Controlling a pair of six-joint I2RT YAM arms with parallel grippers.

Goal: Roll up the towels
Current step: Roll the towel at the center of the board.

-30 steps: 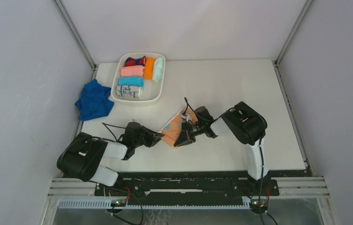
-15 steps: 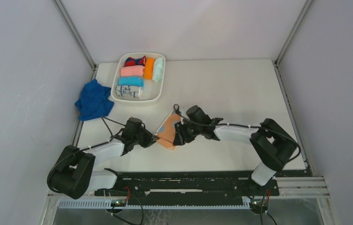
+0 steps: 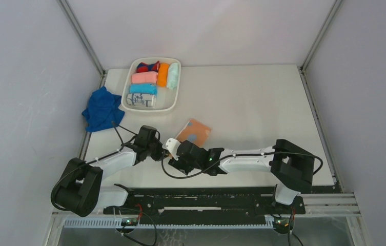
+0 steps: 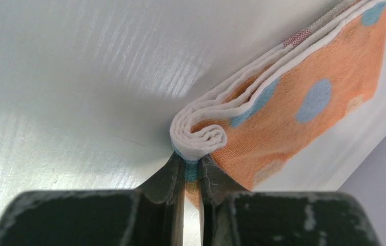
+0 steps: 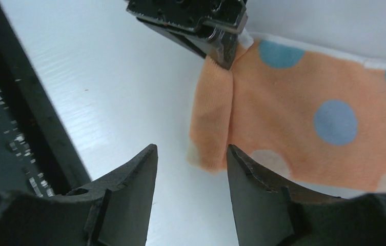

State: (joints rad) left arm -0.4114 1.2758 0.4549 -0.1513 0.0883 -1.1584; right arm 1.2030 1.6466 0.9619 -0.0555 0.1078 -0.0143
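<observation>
The peach-orange towel with pale blue spots (image 3: 195, 131) lies folded on the table, its near-left end curled into a small white-edged roll (image 4: 199, 134). My left gripper (image 3: 162, 151) (image 4: 191, 166) is shut on that rolled end. My right gripper (image 3: 176, 156) (image 5: 190, 154) stands open just short of the same end of the towel (image 5: 303, 133), nothing between its fingers. The left gripper's fingers (image 5: 216, 41) show at the top of the right wrist view, pinching the cloth. The royal-blue towel (image 3: 102, 109) lies crumpled at the table's left edge.
A white tray (image 3: 149, 109) at the back left holds several rolled cloths in pink, orange, mint, light blue and white print. The arms' black base rail (image 3: 201, 197) runs along the near edge, close behind both grippers.
My right gripper has let go of the peach towel and opened, swinging toward the near left. The towel now lies stretched out flatter. The left gripper has kept its hold.
</observation>
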